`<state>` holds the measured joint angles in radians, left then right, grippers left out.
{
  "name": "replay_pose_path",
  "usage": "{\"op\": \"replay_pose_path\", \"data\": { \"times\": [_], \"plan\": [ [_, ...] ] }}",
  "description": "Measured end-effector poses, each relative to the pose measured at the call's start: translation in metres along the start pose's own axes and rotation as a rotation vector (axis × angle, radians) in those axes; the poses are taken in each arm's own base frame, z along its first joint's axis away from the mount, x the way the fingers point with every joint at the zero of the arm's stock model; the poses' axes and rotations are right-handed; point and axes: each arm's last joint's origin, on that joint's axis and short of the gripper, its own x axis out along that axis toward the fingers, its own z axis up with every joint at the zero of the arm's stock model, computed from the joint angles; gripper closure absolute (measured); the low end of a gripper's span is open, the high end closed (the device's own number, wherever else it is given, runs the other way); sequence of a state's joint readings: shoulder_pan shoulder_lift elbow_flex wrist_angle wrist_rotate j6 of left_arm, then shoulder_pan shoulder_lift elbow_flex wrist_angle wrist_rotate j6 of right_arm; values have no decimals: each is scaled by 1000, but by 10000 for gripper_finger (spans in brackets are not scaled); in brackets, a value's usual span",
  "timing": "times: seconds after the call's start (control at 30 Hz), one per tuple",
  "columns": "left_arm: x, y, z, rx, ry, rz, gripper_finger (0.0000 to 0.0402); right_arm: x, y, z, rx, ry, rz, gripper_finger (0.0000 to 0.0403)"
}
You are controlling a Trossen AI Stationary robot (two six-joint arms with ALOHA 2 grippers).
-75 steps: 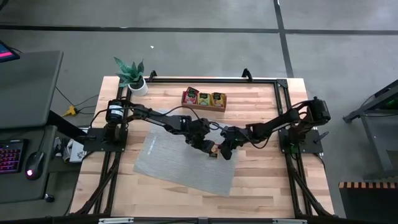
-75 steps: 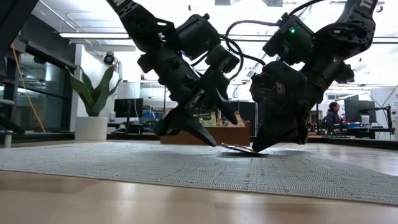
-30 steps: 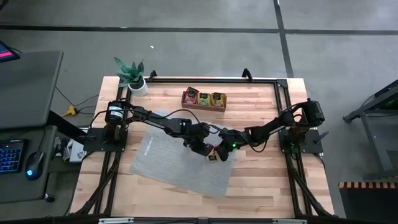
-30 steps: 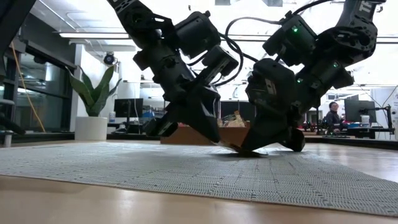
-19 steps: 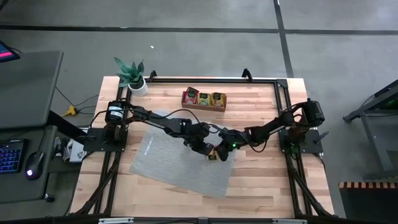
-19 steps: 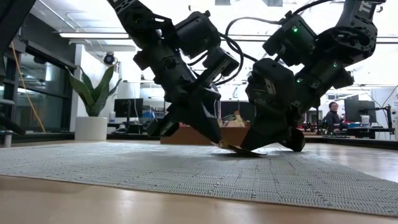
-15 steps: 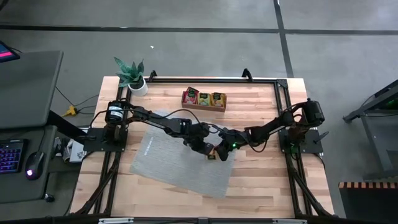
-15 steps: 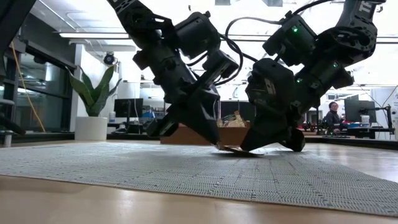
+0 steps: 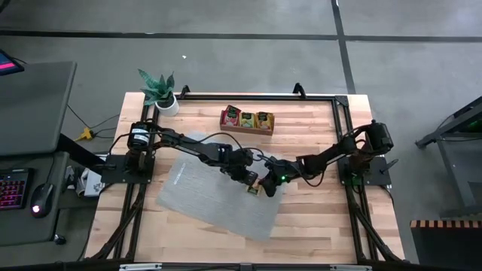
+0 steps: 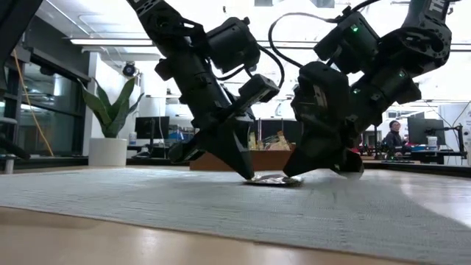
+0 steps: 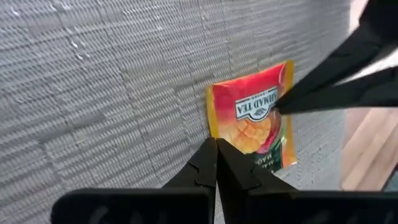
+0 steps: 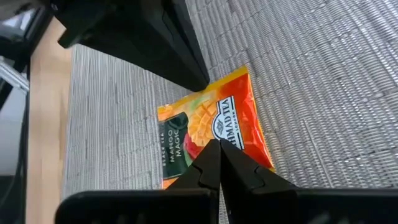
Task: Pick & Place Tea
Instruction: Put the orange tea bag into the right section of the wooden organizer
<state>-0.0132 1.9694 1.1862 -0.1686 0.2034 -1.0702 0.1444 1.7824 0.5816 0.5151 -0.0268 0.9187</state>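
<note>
Both arms meet mid-mat (image 9: 218,197): left gripper (image 9: 250,183) and right gripper (image 9: 265,185), jaws clenched empty, press opposite edges of one orange sachet (image 11: 254,118), seemingly to pry it up.

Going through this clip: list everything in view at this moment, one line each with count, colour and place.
sachet: one, red-orange with a dark label, flat on the mat between the two tools.
mat: one, grey woven, middle of the table, lying askew.
tray: one, brown wood, far side of the table, holding more sachets, at least three.
plant: one, green in a white pot, far left corner of the table.
table: one, light wood with a black frame.
person: one, seated in the room beyond.
left tool: dark, shut, tip at the sachet's edge.
right tool: dark, shut, tip on the sachet's face.
</note>
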Motion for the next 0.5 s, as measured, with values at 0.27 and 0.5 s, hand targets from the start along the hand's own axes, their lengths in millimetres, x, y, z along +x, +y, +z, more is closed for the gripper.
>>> {"op": "replay_pose_path", "data": {
  "times": [0.27, 0.5],
  "plan": [
    [0, 1, 0, 1, 8, 5, 401, -1, 3, -1, 38, -32, -3, 403],
    [0, 1, -2, 23, 54, -12, 401, -1, 3, -1, 29, -30, -6, 403]
  ]
}}
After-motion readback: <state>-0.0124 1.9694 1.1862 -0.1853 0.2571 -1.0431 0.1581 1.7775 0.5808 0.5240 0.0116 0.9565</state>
